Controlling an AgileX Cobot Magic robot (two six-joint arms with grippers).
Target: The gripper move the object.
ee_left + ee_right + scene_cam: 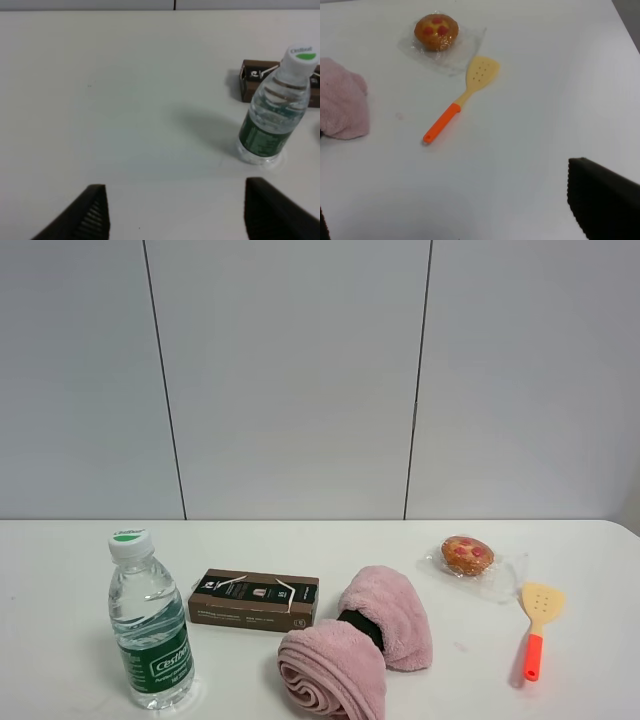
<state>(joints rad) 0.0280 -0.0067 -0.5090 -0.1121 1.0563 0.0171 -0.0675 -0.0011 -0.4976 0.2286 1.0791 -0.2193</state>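
Left to right on the table (60,560) — bottle (150,625), box (253,600), towel (355,645), muffin (467,555), spatula (537,625).

Glossy clear plastic bottle (150,635), fluffy pink towel (355,645), matt white table (80,560).

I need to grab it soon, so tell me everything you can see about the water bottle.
The water bottle is small, clear plastic, ribbed, nearly full, with a green Cestbon label and a white cap topped green. It stands upright on the white table, capped, beside the dark brown box without touching it. Nothing grips it.
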